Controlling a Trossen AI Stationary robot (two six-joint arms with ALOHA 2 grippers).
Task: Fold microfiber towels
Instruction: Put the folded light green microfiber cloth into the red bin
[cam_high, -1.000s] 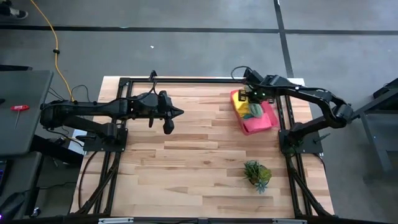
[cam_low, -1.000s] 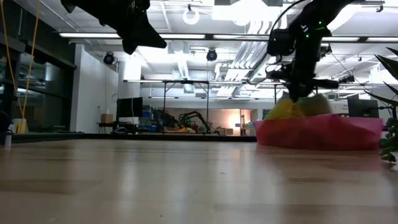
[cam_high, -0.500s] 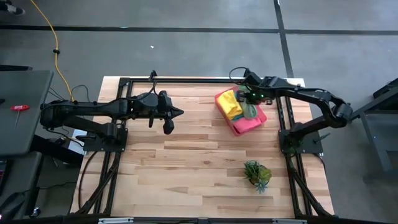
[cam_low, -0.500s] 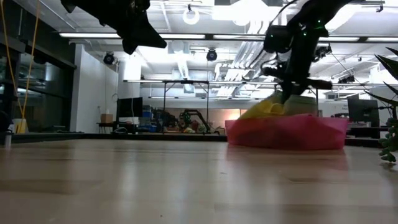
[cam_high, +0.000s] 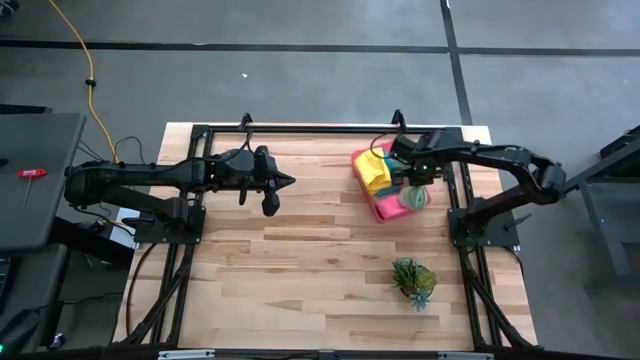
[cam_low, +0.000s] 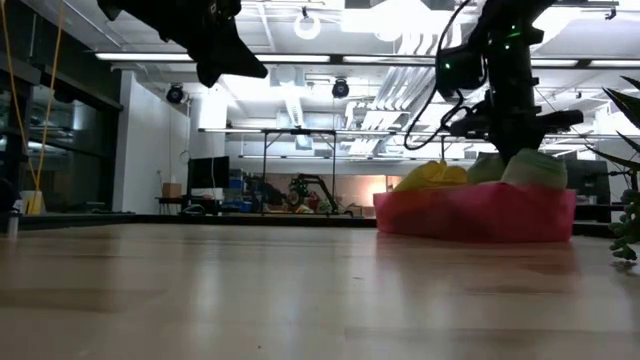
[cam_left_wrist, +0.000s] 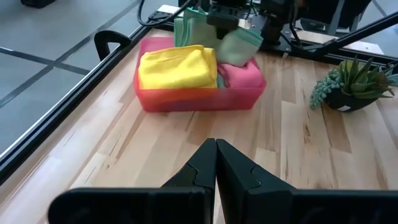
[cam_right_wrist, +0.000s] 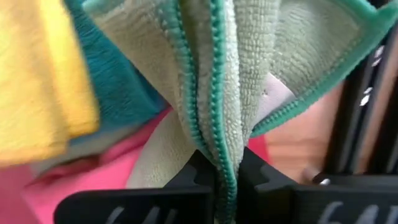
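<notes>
Hanging lengthwise from your right gripper (cam_right_wrist: 225, 177), a pale green towel (cam_right_wrist: 233, 81) ran its long axis straight away from the fingertips, pinched tight in bunched folds. Yellow towel (cam_high: 375, 170), teal towel (cam_right_wrist: 118, 81) and hot pink towel (cam_left_wrist: 239, 74) lay just beside the grip, in the pink tray (cam_low: 470, 212). Since half a second earlier, the tray had shifted and the towel been drawn sideways. Your left gripper (cam_left_wrist: 216, 163), fully closed and empty, waited well apart.

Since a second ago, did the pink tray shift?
Yes. In the high view the pink tray slid left across the table, away from the right frame rail, and turned, dragged as the right gripper pulls a pale green towel.
</notes>
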